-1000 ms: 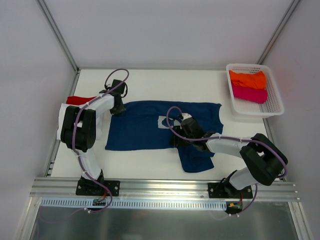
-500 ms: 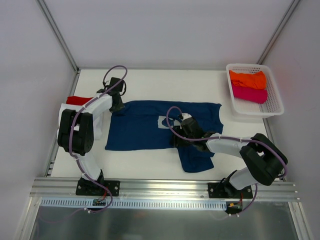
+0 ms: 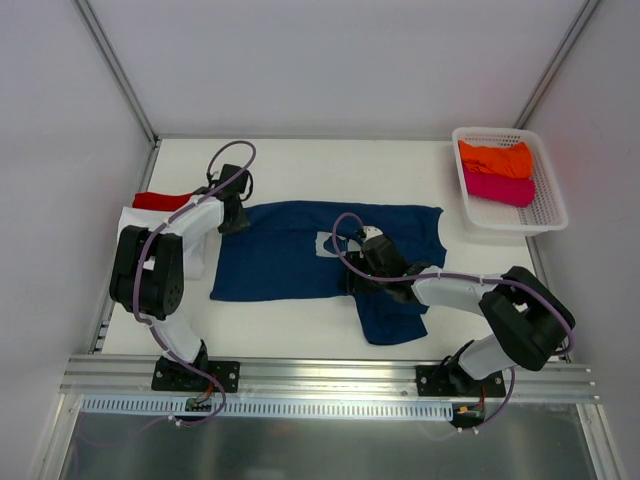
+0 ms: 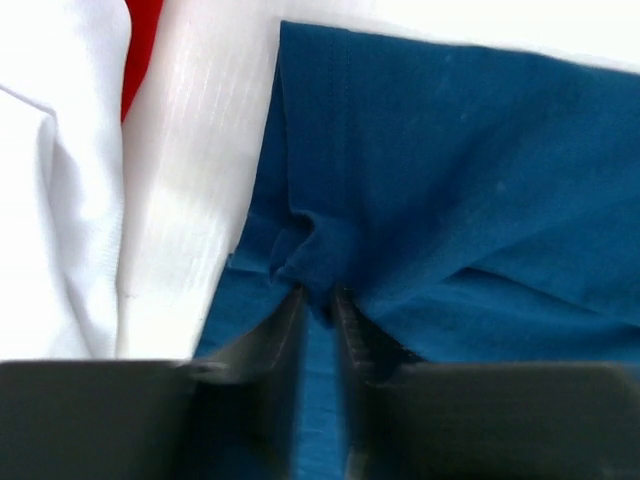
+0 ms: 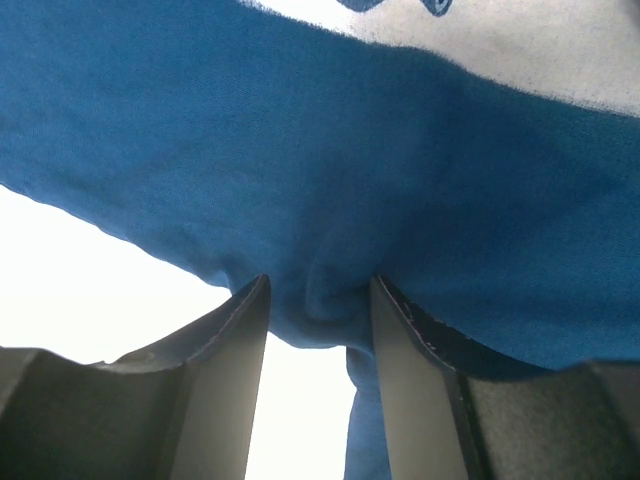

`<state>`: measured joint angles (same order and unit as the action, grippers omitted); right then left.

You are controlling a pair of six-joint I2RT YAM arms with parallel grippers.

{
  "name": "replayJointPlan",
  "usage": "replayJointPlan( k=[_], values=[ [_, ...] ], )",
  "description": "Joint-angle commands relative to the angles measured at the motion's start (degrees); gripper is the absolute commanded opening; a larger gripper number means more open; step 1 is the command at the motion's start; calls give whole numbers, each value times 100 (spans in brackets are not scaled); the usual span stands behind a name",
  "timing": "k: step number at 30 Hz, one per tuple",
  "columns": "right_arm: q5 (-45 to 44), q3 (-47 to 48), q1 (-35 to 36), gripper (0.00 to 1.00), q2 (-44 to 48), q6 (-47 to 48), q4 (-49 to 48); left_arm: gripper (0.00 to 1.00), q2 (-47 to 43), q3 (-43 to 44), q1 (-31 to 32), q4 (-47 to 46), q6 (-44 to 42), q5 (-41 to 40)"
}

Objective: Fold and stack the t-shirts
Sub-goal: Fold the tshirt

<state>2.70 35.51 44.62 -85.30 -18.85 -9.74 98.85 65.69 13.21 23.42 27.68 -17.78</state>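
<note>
Place: I viewed a robotics lab cell | Evidence: white panel walls [image 3: 330, 60], aluminium mounting rail [image 3: 330, 372], white table [image 3: 330, 170].

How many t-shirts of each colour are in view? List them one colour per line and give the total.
Navy t-shirt: 1
White t-shirt: 1
Red t-shirt: 1
Orange t-shirt: 1
Magenta t-shirt: 1
Total: 5
</note>
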Motion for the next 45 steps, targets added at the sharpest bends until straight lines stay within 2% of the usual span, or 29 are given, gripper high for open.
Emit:
replayJointPlan(
  k=[1, 3, 4, 5, 6, 13, 18, 23, 31, 34, 39, 45],
  values=[
    [47, -61, 73, 49, -145, -40, 508, 26, -322, -65, 76, 110, 53, 55],
    [-76, -44, 73, 53, -40, -22, 552, 47, -348, -56, 120, 110, 27, 56],
    [-137, -9, 73, 54, 4, 4, 648, 76, -357, -48, 146, 110, 9, 3],
    [-208, 35, 73, 56, 117, 30, 718, 91, -384, -30, 173, 110, 0, -50],
    [-469, 87, 73, 58, 188, 65, 806, 99, -393, -4, 199, 110, -8, -94],
    [-1718, 773, 64, 62, 856, 426, 2115, 99, -647, 225, 585, 93, -88, -261],
    [-2484, 1265, -129, 63, 761, 593, 2723, 99, -1086, -46, 823, -267, -52, 177],
    [-2406, 1432, -559, 63, 278, 707, 2723, 99, -1956, -846, 902, -970, -140, 626],
    [-2414, 1565, -656, 61, -452, 681, 2802, 99, -2826, -1322, 902, -1024, -272, 767],
    [-2449, 1547, -648, 59, -576, 681, 2767, 99, -2897, -1348, 902, -1015, -333, 750],
    [-2564, 1529, -648, 41, -523, 716, 2767, 99, -2854, -1392, 894, -1015, -360, 679],
    [-2792, 1687, -648, 43, -277, 822, 3074, 99, -2704, -1427, 894, -1024, -351, 732]
  ],
)
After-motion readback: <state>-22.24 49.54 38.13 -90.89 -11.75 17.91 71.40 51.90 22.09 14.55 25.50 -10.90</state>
